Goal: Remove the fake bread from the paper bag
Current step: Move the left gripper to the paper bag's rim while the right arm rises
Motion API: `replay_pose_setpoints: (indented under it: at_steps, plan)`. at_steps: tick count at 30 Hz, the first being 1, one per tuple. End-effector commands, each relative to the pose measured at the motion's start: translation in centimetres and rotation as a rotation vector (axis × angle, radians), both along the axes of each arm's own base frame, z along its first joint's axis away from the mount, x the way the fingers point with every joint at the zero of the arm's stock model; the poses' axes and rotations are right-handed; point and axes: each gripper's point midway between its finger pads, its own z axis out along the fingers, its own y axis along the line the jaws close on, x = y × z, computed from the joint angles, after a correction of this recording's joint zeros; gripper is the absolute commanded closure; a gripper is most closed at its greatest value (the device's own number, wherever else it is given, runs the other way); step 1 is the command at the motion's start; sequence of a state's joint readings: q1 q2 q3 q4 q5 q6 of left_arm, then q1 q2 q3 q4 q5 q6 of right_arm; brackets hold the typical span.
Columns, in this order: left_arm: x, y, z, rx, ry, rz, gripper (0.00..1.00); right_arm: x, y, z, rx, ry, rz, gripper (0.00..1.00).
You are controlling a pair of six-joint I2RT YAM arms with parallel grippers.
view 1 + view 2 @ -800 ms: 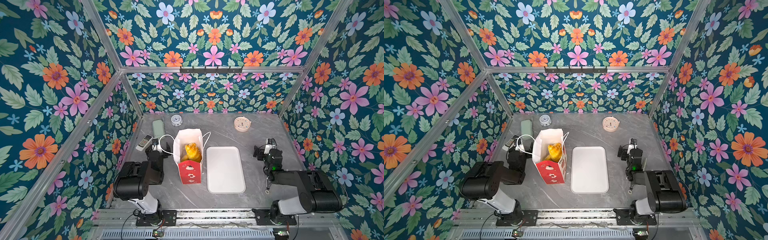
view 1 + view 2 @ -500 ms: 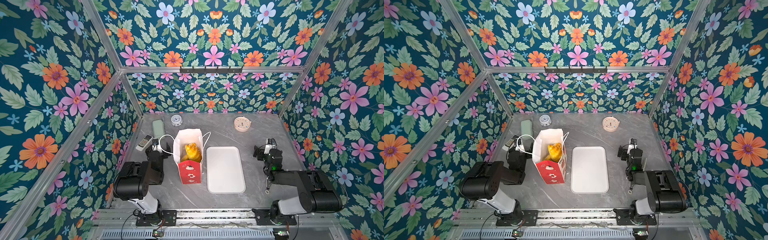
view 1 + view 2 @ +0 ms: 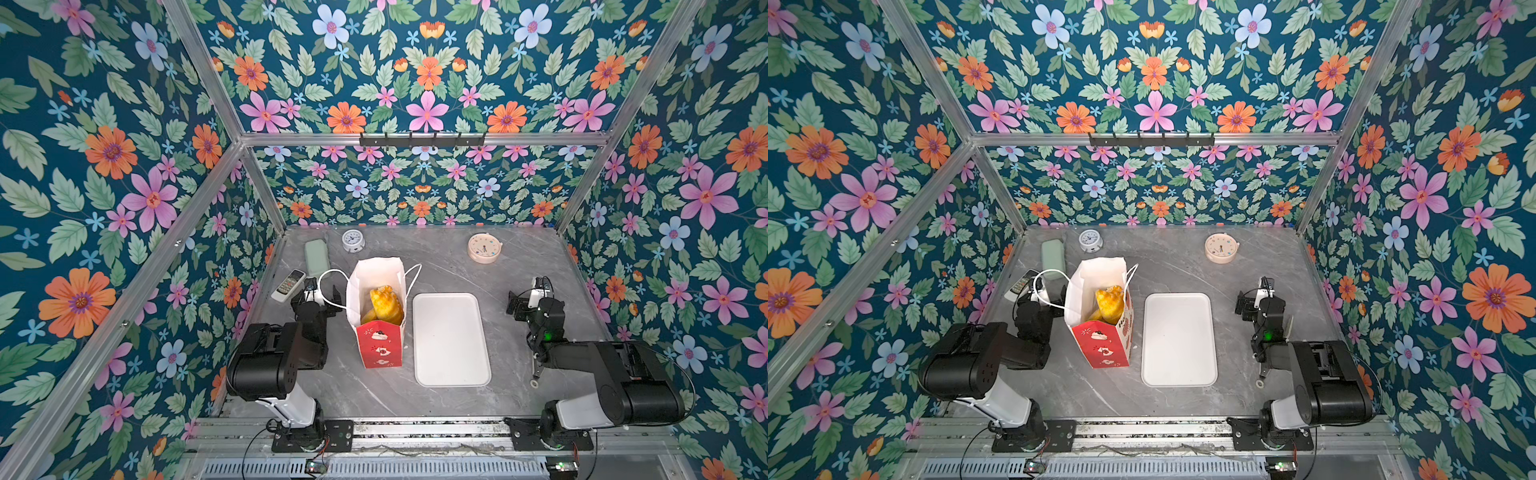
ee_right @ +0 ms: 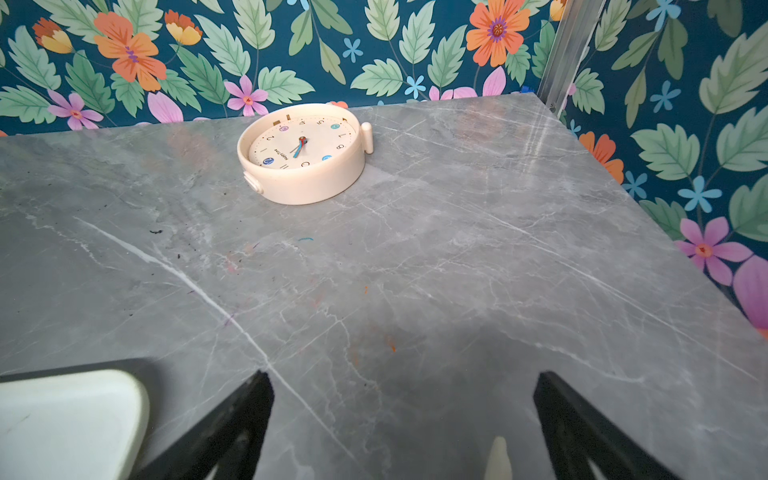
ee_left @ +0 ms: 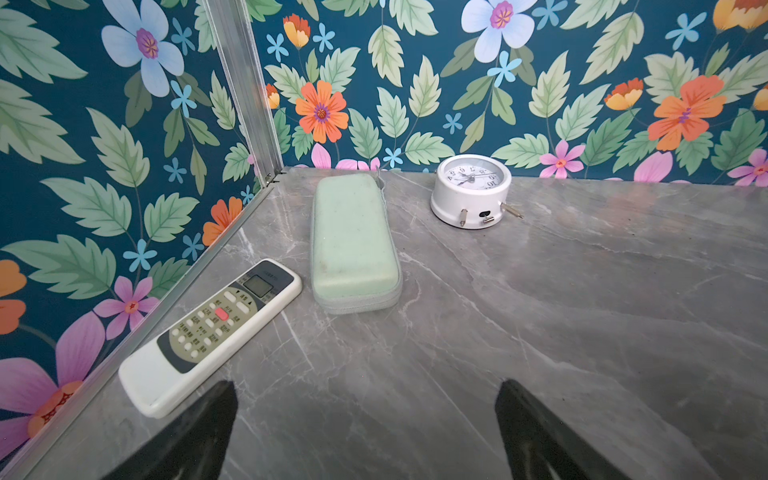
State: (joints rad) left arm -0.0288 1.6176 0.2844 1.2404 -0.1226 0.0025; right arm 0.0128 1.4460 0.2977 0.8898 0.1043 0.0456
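The paper bag (image 3: 377,338) (image 3: 1102,345) stands upright and open left of the table's middle, white above a red band, with white cord handles. Glossy golden fake bread (image 3: 386,302) (image 3: 1111,302) shows inside its mouth; how many pieces lie there is hidden. My left gripper (image 3: 322,289) (image 5: 365,386) sits low just left of the bag, near one handle loop, open with only bare table between its fingers. My right gripper (image 3: 525,293) (image 4: 403,380) rests at the right side of the table, open and empty. Neither wrist view shows the bag.
A white tray (image 3: 451,338) (image 3: 1177,338) lies right of the bag; its corner (image 4: 62,424) shows beside the right gripper. At the back left lie a remote (image 5: 212,332), a green case (image 5: 353,241) and a white alarm clock (image 5: 471,189). A cream clock (image 4: 303,153) lies back right.
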Motion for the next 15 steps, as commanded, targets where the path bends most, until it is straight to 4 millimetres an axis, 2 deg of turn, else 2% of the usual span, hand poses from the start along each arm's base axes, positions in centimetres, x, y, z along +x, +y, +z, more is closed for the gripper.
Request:
replay_pose_setpoints:
  at_steps: [1, 11, 15]
  plan:
    - [0.1, -0.1, 0.5, -0.001, -0.020, -0.003, 0.00, 0.3, 0.1, 0.7, -0.004, -0.025, 0.006, 0.01]
    - [0.0, 0.0, 0.6, 0.000, -0.025, 0.000, 0.00, 0.2, 0.0, 0.7, -0.010, -0.030, 0.002, 0.01]
    - [-0.8, 0.4, 2.6, -0.002, -0.058, 0.019, 0.00, -0.4, -0.3, 2.3, -0.039, -0.055, -0.041, 0.01]
